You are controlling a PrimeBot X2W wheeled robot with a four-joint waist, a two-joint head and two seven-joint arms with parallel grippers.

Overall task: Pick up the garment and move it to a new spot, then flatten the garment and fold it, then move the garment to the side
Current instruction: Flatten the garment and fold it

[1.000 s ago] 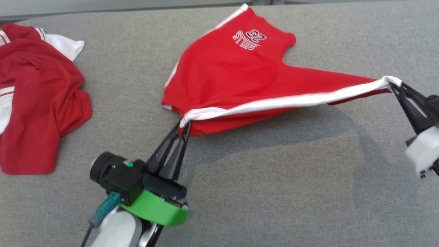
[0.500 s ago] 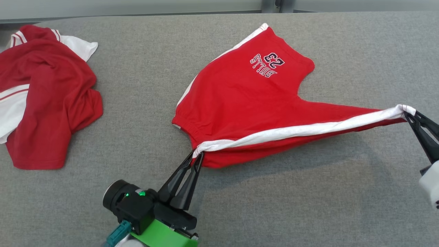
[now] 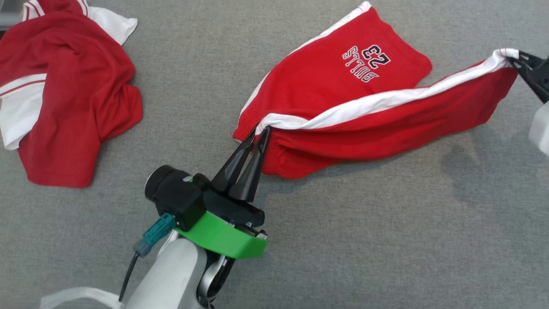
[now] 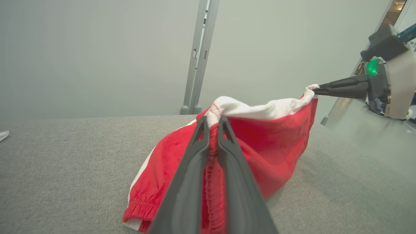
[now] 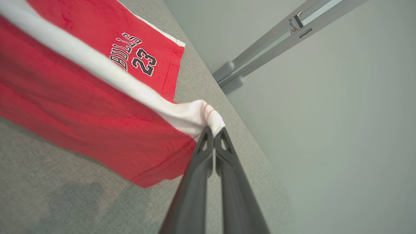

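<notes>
The garment [image 3: 369, 116] is a pair of red shorts with white side stripes and a "BULLS 23" print, stretched between both grippers above the grey table [image 3: 386, 240]. My left gripper [image 3: 260, 128] is shut on the elastic waistband corner at the white stripe. At the right edge, my right gripper [image 3: 517, 58] is shut on the hem end of the same stripe. The near leg hangs lifted over the far leg, which lies on the table. The left wrist view has the waistband [image 4: 213, 152] pinched between my fingers. The right wrist view has the white hem [image 5: 208, 118] in the tips.
A second red and white garment [image 3: 64, 94] lies crumpled at the far left of the table. Grey fabric table surface stretches in front of and to the right of the shorts. A pale wall with a metal post [image 4: 198, 58] stands behind the table.
Both grippers have carried the stripe edge away from me, so the near leg now folds over toward the far leg. The head camera has tilted down as well.
</notes>
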